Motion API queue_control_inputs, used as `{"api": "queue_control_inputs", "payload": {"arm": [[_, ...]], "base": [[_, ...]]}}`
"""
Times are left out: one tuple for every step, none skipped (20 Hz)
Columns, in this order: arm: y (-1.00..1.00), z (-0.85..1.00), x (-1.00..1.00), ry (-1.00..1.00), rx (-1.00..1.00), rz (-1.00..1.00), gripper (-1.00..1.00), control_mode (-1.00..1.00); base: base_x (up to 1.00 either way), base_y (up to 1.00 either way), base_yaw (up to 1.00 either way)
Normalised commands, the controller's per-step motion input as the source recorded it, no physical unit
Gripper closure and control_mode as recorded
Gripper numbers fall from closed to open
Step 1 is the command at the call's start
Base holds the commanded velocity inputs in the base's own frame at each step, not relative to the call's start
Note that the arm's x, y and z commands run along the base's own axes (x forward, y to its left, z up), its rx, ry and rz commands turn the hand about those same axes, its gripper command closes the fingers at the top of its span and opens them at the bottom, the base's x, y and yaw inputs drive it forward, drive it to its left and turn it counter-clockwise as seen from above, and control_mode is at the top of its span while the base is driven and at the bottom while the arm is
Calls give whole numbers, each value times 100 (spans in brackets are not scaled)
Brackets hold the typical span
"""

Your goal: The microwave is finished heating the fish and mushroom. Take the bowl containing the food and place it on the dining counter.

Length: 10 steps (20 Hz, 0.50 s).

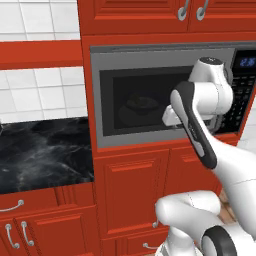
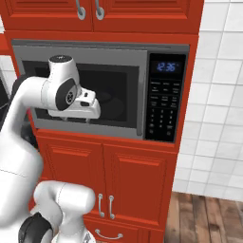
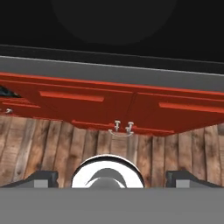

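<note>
The microwave (image 1: 165, 95) fills the upper centre, door closed; the bowl (image 1: 141, 104) shows dimly behind its dark glass; the end effector (image 3: 112, 178), at the hand view's bottom, has fingers spread wide, holding nothing; red cabinets (image 3: 131, 107) cross mid-frame.

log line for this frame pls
phase: at microwave | door: closed | bowl: inside, behind glass | gripper: open, at the door front, pointing down | holding: nothing
</note>
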Motion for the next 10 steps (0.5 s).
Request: {"api": "queue_control_inputs", "payload": {"arm": [[-30, 0, -71, -6, 0, 0, -100, -100], [-31, 0, -63, -8, 0, 0, -100, -100], [-34, 0, -55, -12, 0, 0, -100, -100], [-40, 0, -47, -13, 1, 0, -100, -100], [-43, 0, -40, -13, 2, 0, -100, -100], [-49, 0, -28, -11, 3, 0, -100, -100], [-52, 0, -24, -12, 2, 0, -100, -100], [-55, 0, -22, -12, 3, 0, -100, -100], [-61, 0, -20, -12, 4, 0, -100, -100], [-64, 0, -19, -12, 4, 0, -100, -100]], "base": [[0, 0, 0], [0, 0, 0], [0, 0, 0], [0, 0, 0], [0, 0, 0], [0, 0, 0], [0, 0, 0], [0, 0, 0], [0, 0, 0], [0, 0, 0]]}}
